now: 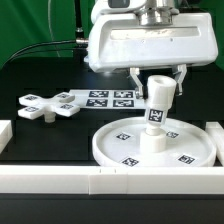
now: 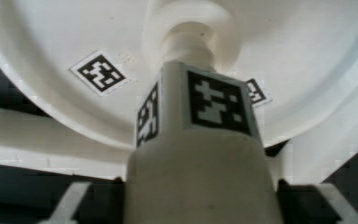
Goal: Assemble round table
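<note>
The round disc (image 1: pixel 107 150) lies flat on the black table at the exterior view's right. The thick post (image 1: pixel 157 115) stands at its middle, leaning a little toward the exterior view's right. My gripper (image 1: pixel 160 88) hangs above it, its jaws closed on the sides of the post's top. In the wrist view the post (image 2: pixel 202 130) fills the centre with its tags showing. My gripper (image 2: pixel 199 212) grips it, one finger on either side, with the disc (image 2: pixel 51 60) behind. The four-armed cross piece (image 1: pixel 45 107) lies alone at the exterior view's left.
The marker board (image 1: pixel 108 98) lies flat behind the disc. Long white border blocks run along the front (image 1: pixel 100 182), the left (image 1: pixel 5 130) and the right (image 1: pixel 215 135) of the table. A green backdrop stands behind.
</note>
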Controlling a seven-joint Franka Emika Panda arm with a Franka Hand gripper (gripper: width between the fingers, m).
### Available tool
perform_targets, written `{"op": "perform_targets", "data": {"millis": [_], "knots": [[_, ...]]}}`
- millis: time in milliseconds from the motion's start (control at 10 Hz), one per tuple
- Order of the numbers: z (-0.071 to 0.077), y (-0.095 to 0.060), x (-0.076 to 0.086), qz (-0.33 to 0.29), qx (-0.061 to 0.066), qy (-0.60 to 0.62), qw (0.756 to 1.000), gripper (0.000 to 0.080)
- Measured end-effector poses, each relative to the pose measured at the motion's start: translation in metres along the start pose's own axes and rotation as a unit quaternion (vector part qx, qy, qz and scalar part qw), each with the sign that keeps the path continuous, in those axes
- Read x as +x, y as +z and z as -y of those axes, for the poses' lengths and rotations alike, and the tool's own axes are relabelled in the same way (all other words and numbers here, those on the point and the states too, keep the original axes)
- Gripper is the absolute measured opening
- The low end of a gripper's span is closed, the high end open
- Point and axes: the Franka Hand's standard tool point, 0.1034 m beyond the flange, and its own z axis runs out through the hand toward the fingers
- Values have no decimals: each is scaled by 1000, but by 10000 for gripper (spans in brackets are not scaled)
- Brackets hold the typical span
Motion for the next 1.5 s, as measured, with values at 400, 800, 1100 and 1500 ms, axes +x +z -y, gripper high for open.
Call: {"op": "perform_targets", "data": {"millis": [400,800,1100,1500], "knots": [[4,7,-7,7,4,0,1000,409],[2,10,-9,-2,0,3,1000,409],[2,10,-9,-2,1,3,1000,480],[-7,-1,-1,-4,-5,-2,1000,648]]}}
